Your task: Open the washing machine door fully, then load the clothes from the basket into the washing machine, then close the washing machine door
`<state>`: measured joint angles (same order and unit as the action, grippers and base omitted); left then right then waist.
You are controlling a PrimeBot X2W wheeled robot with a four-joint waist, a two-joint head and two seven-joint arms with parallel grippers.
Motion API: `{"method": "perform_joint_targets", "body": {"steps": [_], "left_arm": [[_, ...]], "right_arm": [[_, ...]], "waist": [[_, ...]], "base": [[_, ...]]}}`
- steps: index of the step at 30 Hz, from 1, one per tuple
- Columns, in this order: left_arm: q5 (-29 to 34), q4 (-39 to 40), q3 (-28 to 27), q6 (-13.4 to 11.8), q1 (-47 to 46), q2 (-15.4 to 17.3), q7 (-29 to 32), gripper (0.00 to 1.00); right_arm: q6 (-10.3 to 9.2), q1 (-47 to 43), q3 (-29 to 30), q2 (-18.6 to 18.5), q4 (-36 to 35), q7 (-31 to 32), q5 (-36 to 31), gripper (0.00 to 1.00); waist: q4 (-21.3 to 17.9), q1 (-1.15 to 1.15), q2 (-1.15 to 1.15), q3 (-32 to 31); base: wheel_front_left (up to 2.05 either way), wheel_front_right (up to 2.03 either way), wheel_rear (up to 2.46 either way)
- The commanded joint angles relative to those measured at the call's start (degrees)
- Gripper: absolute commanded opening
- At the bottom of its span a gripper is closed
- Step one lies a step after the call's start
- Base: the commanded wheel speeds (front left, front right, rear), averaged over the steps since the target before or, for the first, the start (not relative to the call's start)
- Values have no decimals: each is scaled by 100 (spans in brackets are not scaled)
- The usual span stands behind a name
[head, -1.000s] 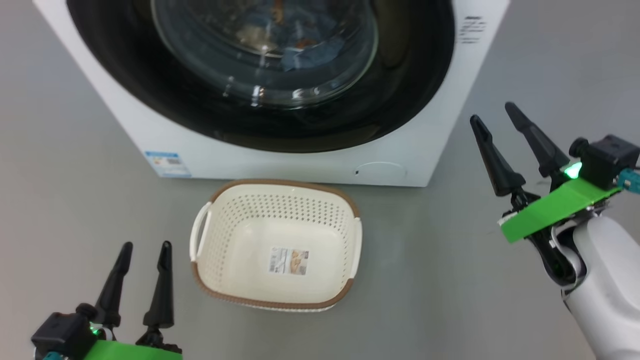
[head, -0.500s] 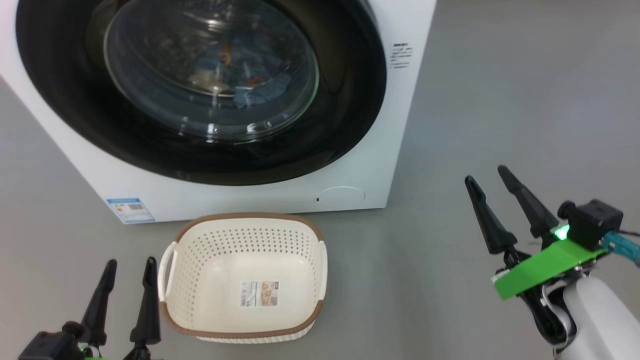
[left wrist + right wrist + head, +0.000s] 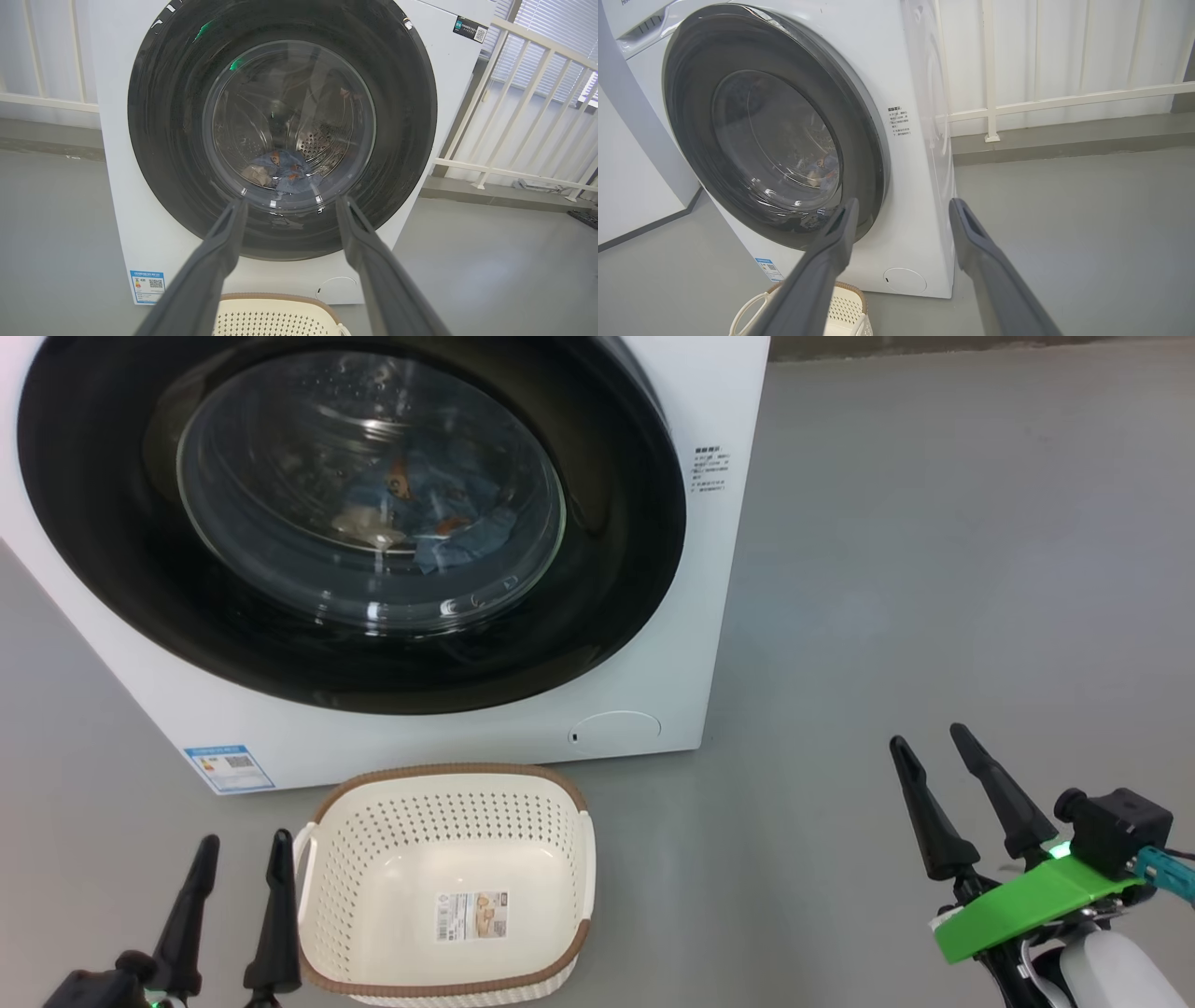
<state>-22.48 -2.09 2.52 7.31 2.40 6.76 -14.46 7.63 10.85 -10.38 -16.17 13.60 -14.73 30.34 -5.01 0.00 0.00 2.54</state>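
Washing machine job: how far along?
Looks done: the clothes lie inside the washing machine, the washing machine door is shut, and the basket is empty. In hand: nothing; the left gripper and right gripper are open and empty. Left: nothing visible.

Bright even light; sharp focus; glints on washing machine door (image 3: 369, 499)

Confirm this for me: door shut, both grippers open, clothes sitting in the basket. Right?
Wrong on the clothes: the basket holds none; they lie in the drum behind the shut washing machine door, per the left wrist view. Left gripper and right gripper are open.
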Motion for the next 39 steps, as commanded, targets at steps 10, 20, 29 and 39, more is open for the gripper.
{"method": "perform_joint_targets", "body": {"steps": [10, 20, 29, 39], "left_arm": [[-52, 108, -193, 18, 59, 146, -54, 100], [-46, 144, -212, 18, 87, 131, -54, 100], [-33, 158, -223, 18, 101, 139, -54, 100], [-60, 145, -224, 18, 100, 134, -54, 100]], "right_arm": [[-14, -219, 112, -23, -116, -27, -88, 100], [-14, -244, 172, -38, -101, -27, -119, 100], [-14, -251, 150, -26, -87, -27, -119, 100], [-14, -255, 161, -23, -93, -27, -124, 100]], "waist": [[42, 0, 0, -163], [65, 0, 0, -176], [66, 0, 0, -159], [77, 0, 0, -131]], "base": [[0, 0, 0], [0, 0, 0], [0, 0, 0], [0, 0, 0]]}}
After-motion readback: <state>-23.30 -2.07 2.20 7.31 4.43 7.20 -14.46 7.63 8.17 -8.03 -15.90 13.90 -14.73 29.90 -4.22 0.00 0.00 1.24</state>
